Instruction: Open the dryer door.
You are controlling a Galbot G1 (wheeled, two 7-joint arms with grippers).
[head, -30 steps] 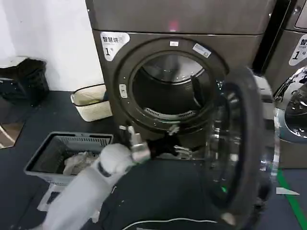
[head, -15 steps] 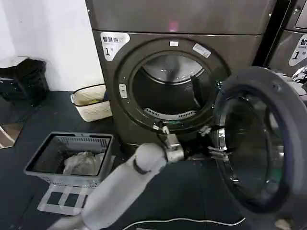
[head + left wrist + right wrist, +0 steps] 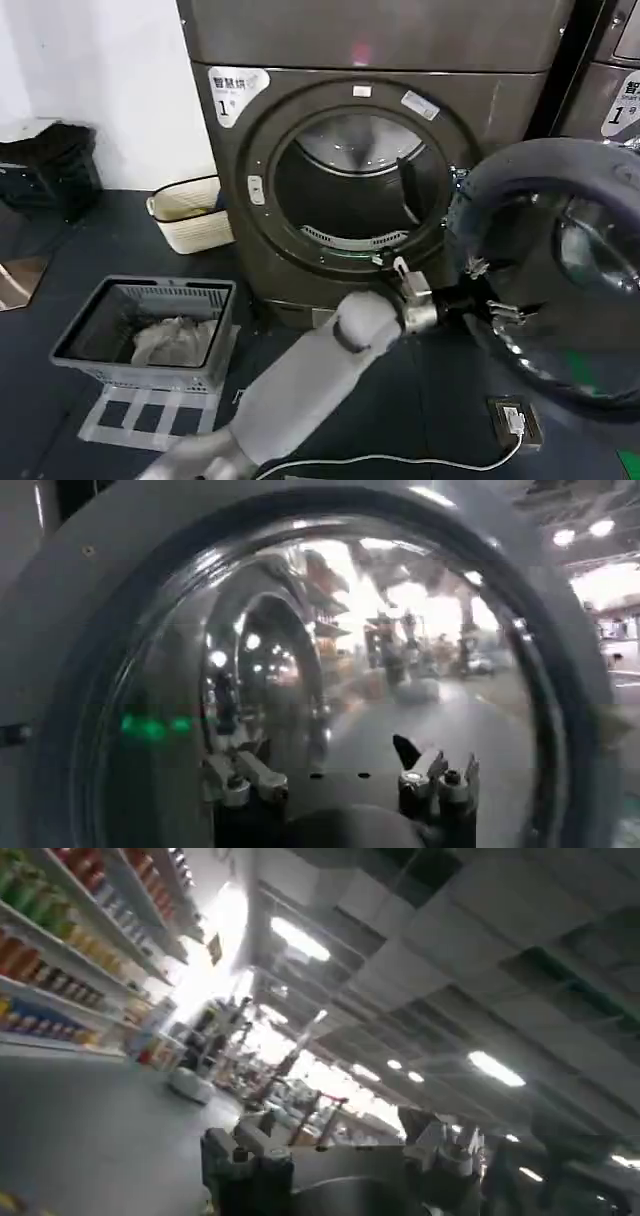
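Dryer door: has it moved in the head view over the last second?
Yes. The dryer door has swung further open, toward the robot's right, away from the dryer opening, with the left gripper following it.

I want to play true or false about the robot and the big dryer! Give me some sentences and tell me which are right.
1. The dryer door is swung open, away from the dryer. True.
2. The left tool is up against the door's inner side. True.
3. The grey basket on the floor is on top of the dryer. False: it stands on the floor to the left of the dryer.
4. The drum opening is stuffed full of clothes. False: inside you see bare metal, no clothes.
5. The left tool's fingers are spread open. True.
6. The right tool is holding the door. False: it points at a ceiling with lights, touching nothing.
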